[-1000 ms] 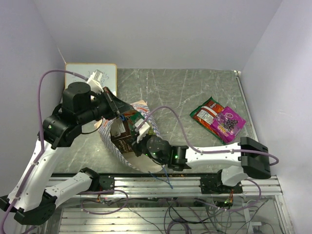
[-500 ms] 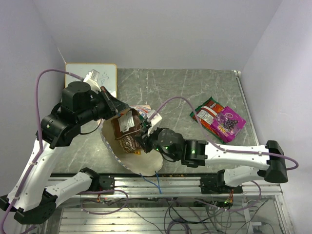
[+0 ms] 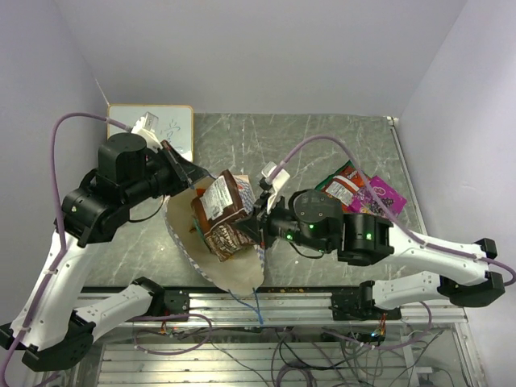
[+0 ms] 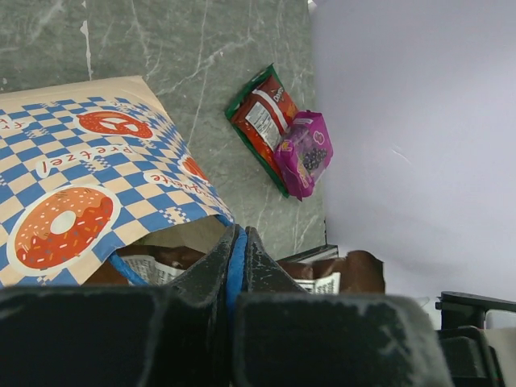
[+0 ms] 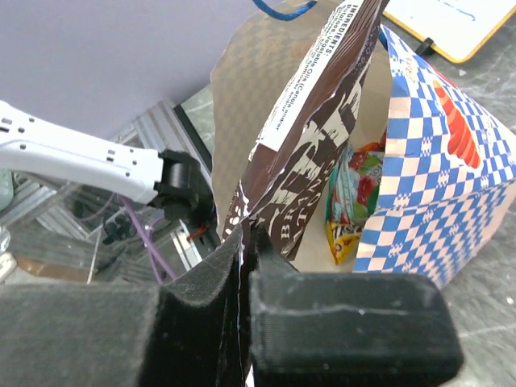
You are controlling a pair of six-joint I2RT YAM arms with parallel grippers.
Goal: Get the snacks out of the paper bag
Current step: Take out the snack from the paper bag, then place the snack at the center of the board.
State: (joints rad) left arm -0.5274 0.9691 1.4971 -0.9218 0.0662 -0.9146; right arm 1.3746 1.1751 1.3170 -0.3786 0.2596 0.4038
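Closest in, the right gripper [image 5: 242, 235] has its two pads pressed flat together on the lower edge of the brown bag [image 5: 310, 153], pinching only a thin lip of film. That bag is glossy, light and crinkly, so I judge it slippery and floppy. The crimped seam or a corner is the best place to take it (the puffed middle would only squash and slide). It hangs upright just ahead of the fingers, mostly clear of the paper bag [image 5: 439, 189], its bottom corner at the mouth. Just past it, deeper inside, small packets [image 5: 355, 197] lie against the checkered wall.

The right arm reaches high and nearly level across the table [image 3: 322, 145], wrist turned so the fingers point into the bag's mouth.

Beyond the brown bag, the left gripper [image 4: 239, 239] is closed on the paper bag's rim, with what seems to be the blue cord [image 4: 234, 278] caught between its pads; the close view is too tight to be sure. The left arm arches high, elbow up, forearm angled down onto the rim. The paper is thin and light, so pinning it seems wise.

Farthest from both hands, a purple packet [image 4: 305, 153] overlaps a red-and-green packet [image 4: 256, 121] on the table.
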